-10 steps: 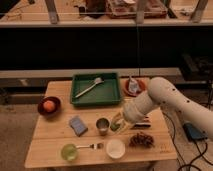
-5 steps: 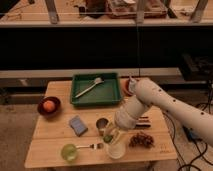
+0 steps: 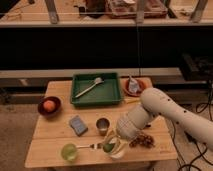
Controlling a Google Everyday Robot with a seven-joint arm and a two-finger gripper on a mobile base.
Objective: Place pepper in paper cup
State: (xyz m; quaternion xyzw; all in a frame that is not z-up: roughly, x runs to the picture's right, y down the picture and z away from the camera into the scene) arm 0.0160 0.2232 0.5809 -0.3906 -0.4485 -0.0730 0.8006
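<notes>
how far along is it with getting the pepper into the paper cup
Done: the pepper is off the table, picked up and carried to the paper cup. In hand: the claw is shut on the pepper, right over the cup's mouth at the front edge of the wooden table. Left: open the claw so the pepper drops in, then lift the arm clear. The steel cup beside it stands untouched.
</notes>
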